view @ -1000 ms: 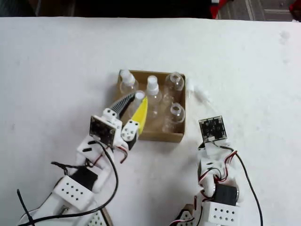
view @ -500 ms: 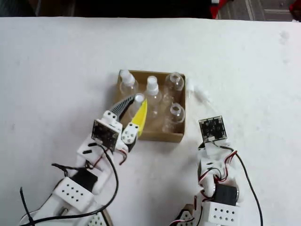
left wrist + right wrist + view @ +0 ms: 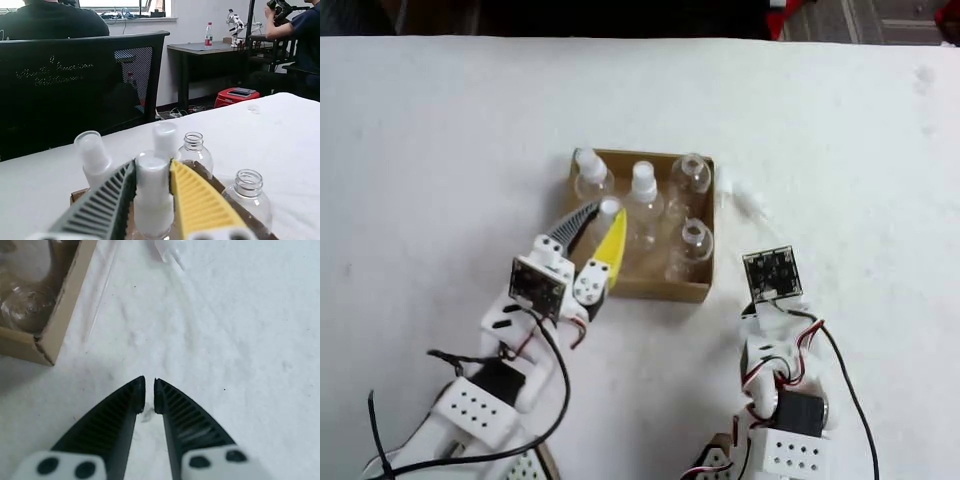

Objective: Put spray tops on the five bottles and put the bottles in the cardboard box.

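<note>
The cardboard box [image 3: 650, 290] sits mid-table and holds several clear bottles. Two at the far side wear white spray tops [image 3: 588, 162] [image 3: 644, 178]. Two on the box's right side are open-necked [image 3: 692, 170] [image 3: 692, 238] [image 3: 248, 182]. A fifth bottle with a spray top [image 3: 151, 192] stands in the near left part of the box. My left gripper [image 3: 605, 210] [image 3: 152, 165], with grey and yellow fingers, is shut on that top. A loose spray top [image 3: 740, 200] [image 3: 167, 247] lies on the table right of the box. My right gripper [image 3: 149, 382] hangs shut over bare table near the box's right corner [image 3: 60, 300].
The right arm [image 3: 772, 275] stands just right of the box's near corner. White table stretches widely to the left, far side and right. Cables trail from both arm bases at the near edge. A black chair and desks stand beyond the table's far edge.
The left wrist has drawn back slightly toward the near edge, and the capped bottle between its fingers has shifted a little leftward. The right arm has kept still.
</note>
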